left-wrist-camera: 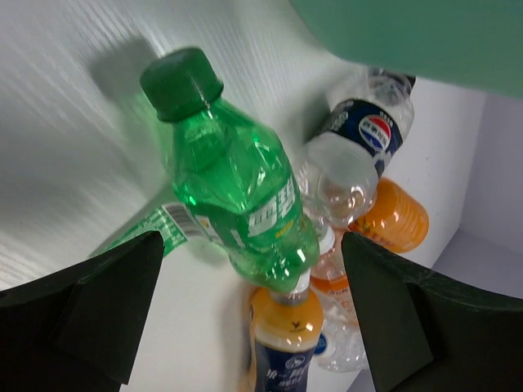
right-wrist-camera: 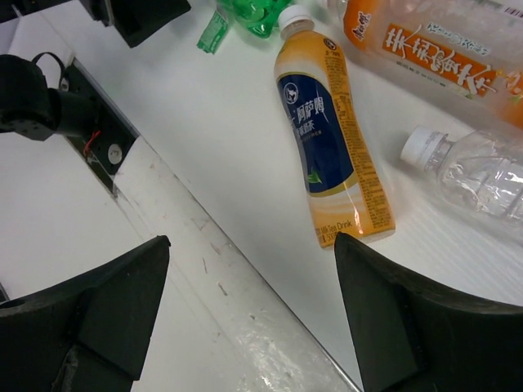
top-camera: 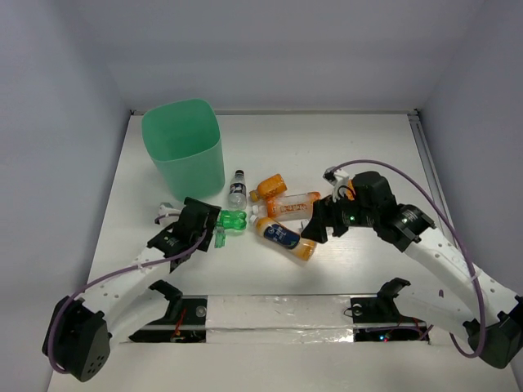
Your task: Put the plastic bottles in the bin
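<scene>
The mint-green bin (top-camera: 184,147) stands at the back left. A green bottle (top-camera: 232,219) lies just right of my left gripper (top-camera: 214,223), which is open; in the left wrist view the bottle (left-wrist-camera: 233,180) lies between and beyond the spread fingers (left-wrist-camera: 106,310). An orange bottle with a blue label (top-camera: 286,237) lies beside my open, empty right gripper (top-camera: 320,222) and shows in the right wrist view (right-wrist-camera: 331,139). Two more orange bottles (top-camera: 270,186) (top-camera: 294,202), a small clear dark-capped bottle (top-camera: 237,189) and a clear bottle (right-wrist-camera: 482,175) lie clustered mid-table.
A torn green label scrap (top-camera: 220,239) lies on the table (top-camera: 368,147) near the green bottle. A taped strip (top-camera: 278,314) runs along the front edge between the arm bases. Walls close in the table on the left, back and right.
</scene>
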